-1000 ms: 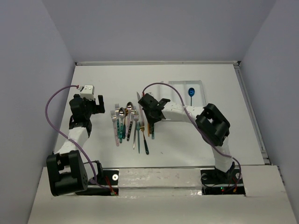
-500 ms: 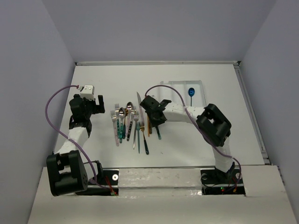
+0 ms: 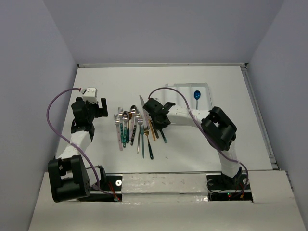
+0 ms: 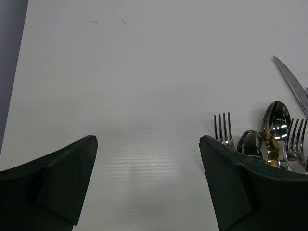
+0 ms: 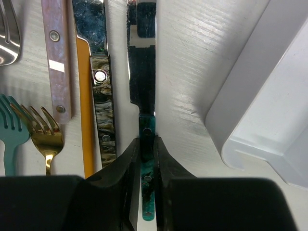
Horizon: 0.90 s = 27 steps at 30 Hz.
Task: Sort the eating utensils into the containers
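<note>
**One blue spoon in the tray, right gripper pinching a teal knife**

The white tray (image 3: 206, 88) lies on the far right part of the table (image 3: 106, 82). Its near left part is hidden under the right arm. The only thing seen inside it is a blue spoon (image 3: 197, 95), bowl at the far end, toward the tray's right side. The dividers are too faint from above to tell which compartment it lies in.

The right gripper (image 5: 147, 153) sits just left of the tray, near its corner (image 5: 260, 125). Its fingers (image 5: 126, 166) are pressed together on the teal handle of a knife (image 5: 143, 86). Whether the knife is clear of the table cannot be told.

Left of that knife lie a black-handled knife (image 5: 102, 101), an orange handle (image 5: 85, 125), a pink handle (image 5: 55, 57), a gold fork (image 5: 45, 137) and a teal fork (image 5: 9, 132).

The main cluster of utensils (image 3: 130, 127) lies mid-table, left of the tray, outside it. The left gripper (image 4: 148, 142) hovers left of the cluster, fingers (image 4: 57, 178) spread wide with only bare table between them. A silver fork (image 4: 223, 127) and spoons (image 4: 276, 118) lie just to its right.
</note>
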Available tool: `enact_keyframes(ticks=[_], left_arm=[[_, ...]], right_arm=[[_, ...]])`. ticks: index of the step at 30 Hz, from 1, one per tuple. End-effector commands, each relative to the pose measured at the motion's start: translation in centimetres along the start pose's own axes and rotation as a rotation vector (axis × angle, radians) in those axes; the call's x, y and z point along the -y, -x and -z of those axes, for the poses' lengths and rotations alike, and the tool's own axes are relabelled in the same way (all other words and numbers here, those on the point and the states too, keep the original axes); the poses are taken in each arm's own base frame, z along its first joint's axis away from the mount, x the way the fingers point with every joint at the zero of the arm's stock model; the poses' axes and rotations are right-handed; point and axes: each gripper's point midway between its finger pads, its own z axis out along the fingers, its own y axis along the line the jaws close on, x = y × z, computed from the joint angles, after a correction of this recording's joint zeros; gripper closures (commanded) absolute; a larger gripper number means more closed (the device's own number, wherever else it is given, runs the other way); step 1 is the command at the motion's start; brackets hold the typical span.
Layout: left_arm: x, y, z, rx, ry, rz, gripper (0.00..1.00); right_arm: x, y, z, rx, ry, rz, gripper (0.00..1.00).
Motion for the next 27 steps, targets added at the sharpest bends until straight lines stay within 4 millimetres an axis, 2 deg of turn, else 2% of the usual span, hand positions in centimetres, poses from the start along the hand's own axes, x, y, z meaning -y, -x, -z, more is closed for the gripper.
enact_keyframes(ticks=[1,4,8,10,11,12,13,14,15,18,19,20,22,23,27], left_arm=[[-0.1,1.7,0.4,0.073,0.008,-0.024,0.01],[-0.2,1.6,0.4,0.072,0.01,-0.024,0.01],[-0.2,1.6,0.4,0.072,0.011,-0.024,0.01],[-0.2,1.6,0.4,0.072,0.011,-0.024,0.01],[-0.2,1.5,0.4,0.07,0.011,-0.023,0.01],[-0.2,1.6,0.4,0.072,0.011,-0.022,0.01],[-0.2,1.7,0.4,0.075,0.011,-0.024,0.01],[-0.2,1.7,0.4,0.075,0.011,-0.023,0.01],[-0.2,1.7,0.4,0.075,0.011,-0.024,0.01],[-0.2,1.7,0.4,0.075,0.011,-0.024,0.01],[-0.2,1.7,0.4,0.075,0.011,-0.023,0.01],[-0.2,1.6,0.4,0.073,0.011,-0.022,0.01],[-0.2,1.6,0.3,0.07,0.008,-0.022,0.01],[-0.1,1.6,0.3,0.071,0.003,-0.02,0.01],[-0.1,1.2,0.1,0.059,0.0,-0.018,0.01]], right_arm=[[-0.3,0.4,-0.4,-0.007,-0.012,0.012,1.0],[-0.6,3.0,1.1,0.067,-0.003,0.001,1.0],[-0.2,8.5,5.6,0.249,0.02,-0.031,1.0],[1.0,12.0,8.9,0.37,0.046,-0.068,1.0],[2.6,13.2,9.7,0.408,0.029,-0.085,1.0],[3.8,14.5,11.5,0.463,0.023,-0.108,1.0],[5.0,15.4,12.0,0.498,0.004,-0.13,1.0],[8.0,16.2,12.1,0.518,-0.047,-0.167,1.0],[9.6,16.7,12.7,0.537,-0.06,-0.194,1.0],[14.5,15.9,11.0,0.504,-0.12,-0.262,1.0],[17.2,15.5,10.2,0.487,-0.168,-0.298,1.0],[18.5,14.3,9.2,0.457,-0.21,-0.299,1.0],[20.4,13.4,8.2,0.43,-0.248,-0.318,1.0],[20.1,12.8,7.2,0.416,-0.232,-0.307,1.0],[20.9,11.9,4.7,0.377,-0.216,-0.328,1.0]])
